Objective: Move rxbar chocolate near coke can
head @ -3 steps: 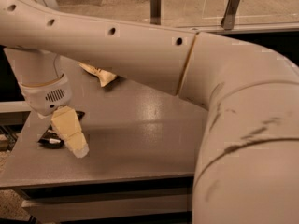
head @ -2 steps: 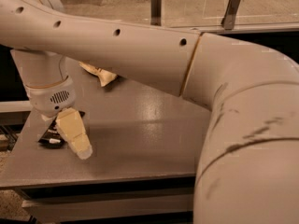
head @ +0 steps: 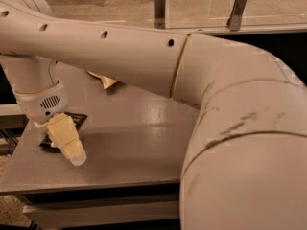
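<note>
The rxbar chocolate [head: 76, 120] lies by the worktop's front-left corner, largely covered by the gripper [head: 72, 147] poised over it. Whether the pincer is apart or clamped, I cannot tell. So near the left edge, a glancing pinch could skid the flat bar off. The coke can is out of view.

Gripper [head: 73, 151] at table [head: 144, 133] left edge, over rxbar chocolate [head: 76, 120]; bag [head: 104, 80], perhaps, farther back, partly under arm [head: 120, 51]
</note>
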`<state>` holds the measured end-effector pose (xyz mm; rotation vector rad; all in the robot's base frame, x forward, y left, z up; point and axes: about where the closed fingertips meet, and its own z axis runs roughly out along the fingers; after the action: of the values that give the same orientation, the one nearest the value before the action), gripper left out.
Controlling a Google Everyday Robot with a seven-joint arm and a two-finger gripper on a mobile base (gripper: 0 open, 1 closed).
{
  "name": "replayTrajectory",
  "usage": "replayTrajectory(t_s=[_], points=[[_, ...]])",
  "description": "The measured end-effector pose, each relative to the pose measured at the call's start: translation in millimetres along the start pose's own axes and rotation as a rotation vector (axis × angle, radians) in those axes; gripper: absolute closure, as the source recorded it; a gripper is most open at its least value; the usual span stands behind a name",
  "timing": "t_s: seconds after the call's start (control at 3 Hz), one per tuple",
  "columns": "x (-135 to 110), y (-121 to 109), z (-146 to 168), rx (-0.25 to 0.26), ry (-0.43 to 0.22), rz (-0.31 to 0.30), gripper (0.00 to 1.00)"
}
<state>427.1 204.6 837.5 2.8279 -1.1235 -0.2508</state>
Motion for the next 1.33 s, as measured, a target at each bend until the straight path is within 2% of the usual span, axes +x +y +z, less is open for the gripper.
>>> replayTrajectory(t_s=[0.33,1.0,1.33], points=[[-7,-2,-5,0.005,0.007,-0.008,0.00],[-1,-8,17,-0.037,-0.011,-0.024,0.00],[-1,-12,22,-0.045,-0.008,-0.039,0.15]])
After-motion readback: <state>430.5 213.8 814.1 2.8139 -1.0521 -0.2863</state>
